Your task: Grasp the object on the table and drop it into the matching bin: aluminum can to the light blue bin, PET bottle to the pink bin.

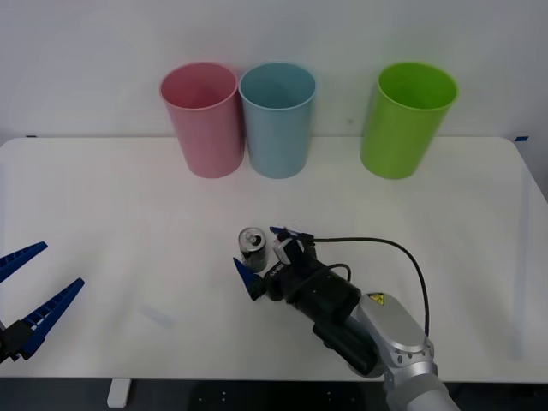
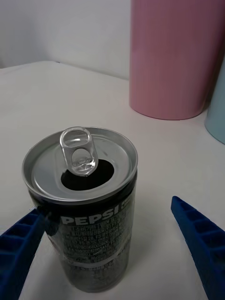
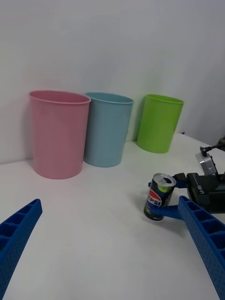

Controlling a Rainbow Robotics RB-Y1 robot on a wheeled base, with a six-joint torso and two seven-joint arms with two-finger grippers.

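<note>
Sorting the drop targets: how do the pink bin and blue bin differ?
The pink bin stands to the left of the blue bin, farther from the green bin. Colour differs: pink against light blue. Both stand upright, open-topped, of like tapered shape, at the table's far edge.

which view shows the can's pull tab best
The right wrist view: the aluminum can sits close between the open right pincer fingers, its pull tab and open mouth plainly seen. The front view shows the can small, from above. The left wrist view shows it side-on, farther off.
</note>
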